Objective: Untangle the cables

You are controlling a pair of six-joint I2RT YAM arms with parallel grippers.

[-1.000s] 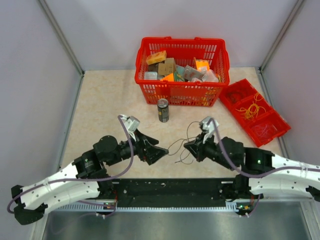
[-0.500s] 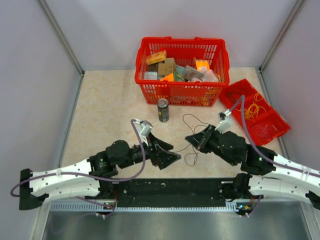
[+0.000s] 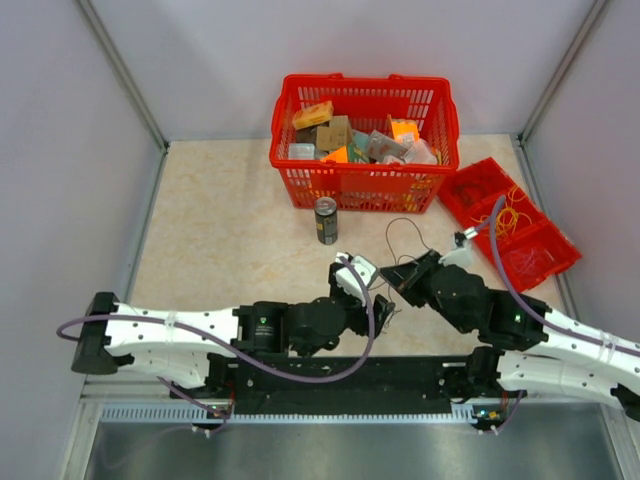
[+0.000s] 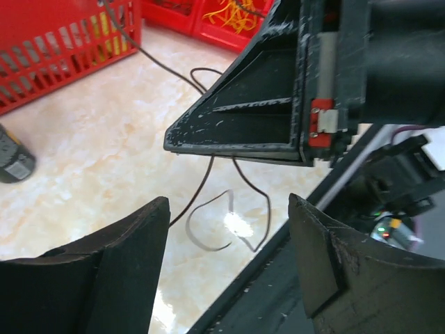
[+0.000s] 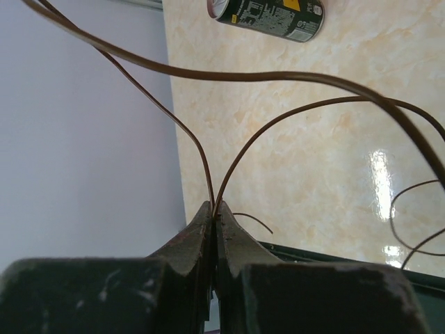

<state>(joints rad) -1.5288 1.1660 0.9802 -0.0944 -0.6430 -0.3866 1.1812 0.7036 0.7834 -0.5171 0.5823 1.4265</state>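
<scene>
Glossy marbled table (image 4: 90, 125), smooth thin cables (image 5: 278, 74)

Left tool (image 4: 226, 205) gapes wide, arm stretched rightward; right tool (image 5: 214, 209) pinched tight.

We see a beige marbled worktop (image 3: 220, 230) across the middle of the top view. At its upper centre stands a red plastic mesh basket (image 3: 365, 188) holding small boxes, with a dark cylindrical drink can (image 3: 326, 220) upright just below it. A red compartment tray (image 3: 478, 178) lies askew at the right. Thin dark brown cables (image 3: 404, 220) curl right of the can; we cannot tell where they touch the worktop.
</scene>
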